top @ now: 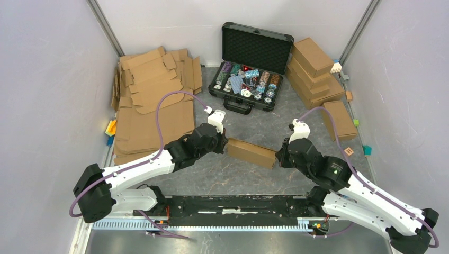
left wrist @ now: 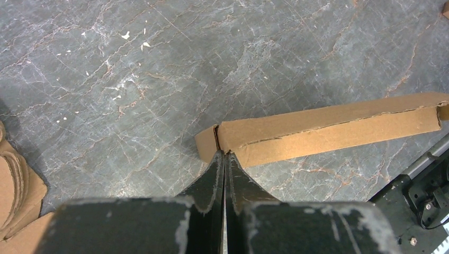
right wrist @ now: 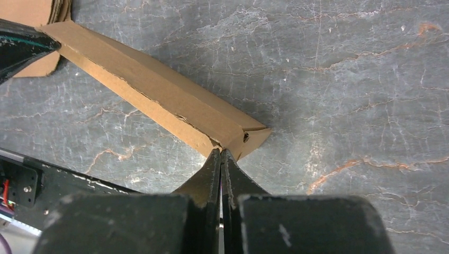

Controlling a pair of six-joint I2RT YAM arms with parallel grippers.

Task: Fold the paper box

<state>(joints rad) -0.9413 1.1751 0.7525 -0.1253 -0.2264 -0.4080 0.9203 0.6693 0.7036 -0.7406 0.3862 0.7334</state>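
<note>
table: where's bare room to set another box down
Bare table lies between the box and the base bar, with a narrower strip between the box and the case. It is crowded far left with blanks and far right with stacked boxes.

Brown paper box (top: 251,152), grey-veined table (top: 238,177)

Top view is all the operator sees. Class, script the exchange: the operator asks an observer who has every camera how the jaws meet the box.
Operator: Are the left jaws open?
Observer: No, shut, with their tips touching the box at its end corner.
Operator: And the right jaws?
Observer: Shut too, tips against the opposite end corner; I cannot tell whether they pinch any cardboard.
</note>
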